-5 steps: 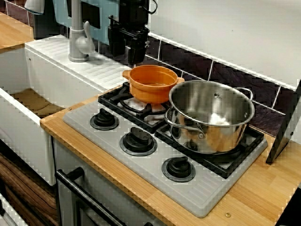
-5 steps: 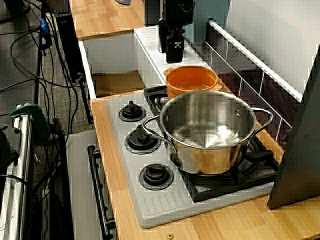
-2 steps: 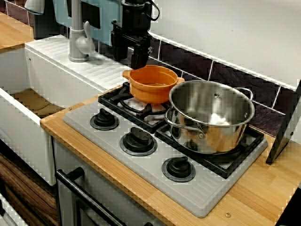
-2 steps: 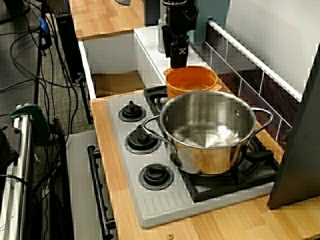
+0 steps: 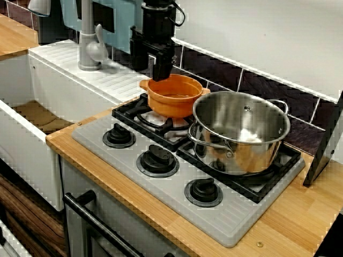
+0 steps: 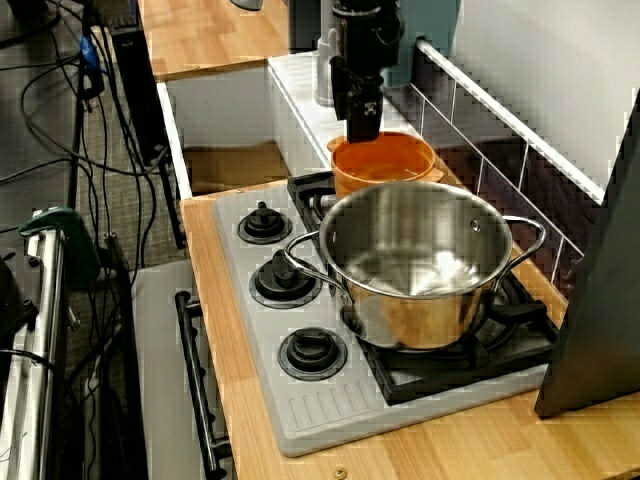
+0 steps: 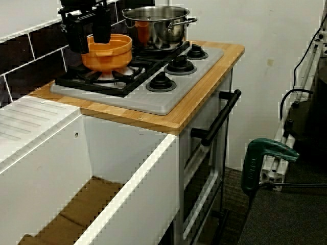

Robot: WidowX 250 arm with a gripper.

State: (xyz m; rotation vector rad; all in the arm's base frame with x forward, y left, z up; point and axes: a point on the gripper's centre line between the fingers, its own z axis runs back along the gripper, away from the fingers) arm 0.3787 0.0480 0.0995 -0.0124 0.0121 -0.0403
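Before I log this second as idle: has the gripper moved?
Yes. Seen from the front, the gripper has shifted right, away from the faucet, to the rim of the orange pot.

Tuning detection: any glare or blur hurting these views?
Front view: shiny round steel pot carries warm reflections, bright highlights inside. End view: same reflections, jagged edges throughout. Sink-side view: black hand above round orange pot blends into dark tiles; no motion blur.

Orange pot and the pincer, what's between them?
Nothing: the pincer hangs right at the orange pot's back rim, with no object between, as the front view shows.
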